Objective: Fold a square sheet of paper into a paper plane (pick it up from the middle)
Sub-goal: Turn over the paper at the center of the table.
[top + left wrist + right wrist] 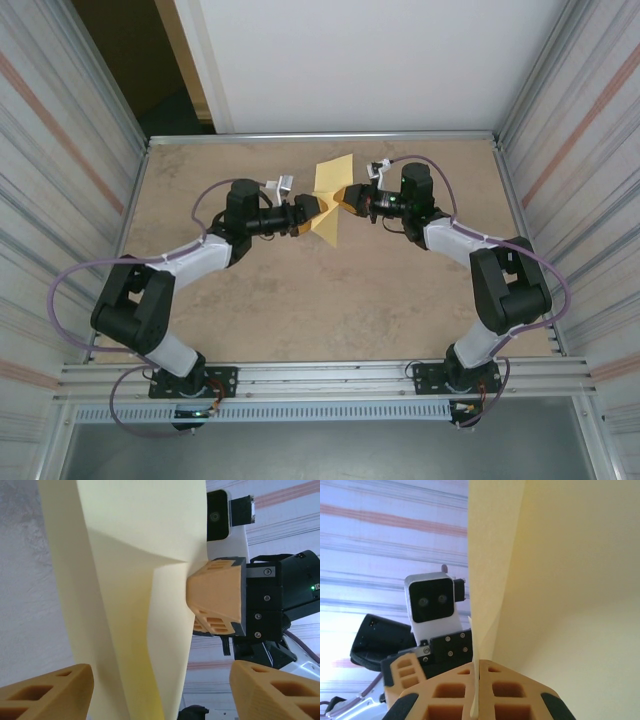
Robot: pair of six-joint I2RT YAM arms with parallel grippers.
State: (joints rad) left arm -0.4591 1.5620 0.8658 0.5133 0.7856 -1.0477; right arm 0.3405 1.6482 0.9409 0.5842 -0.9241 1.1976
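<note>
Sheet of paper [334, 178]: creased, raised above the far middle of the table [300, 300].
Right gripper [475, 682]: jaws closed on the sheet's edge.
Left gripper [309, 211]: jaws wide apart, with the sheet passing between them.

Matt, creased pale yellow sheet of paper [130, 580]; smooth stone-look table [300, 310]

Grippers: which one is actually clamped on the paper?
The right gripper: its orange fingers are pinched shut on the paper. The left gripper is open, fingers spread wide on either side of it.
</note>
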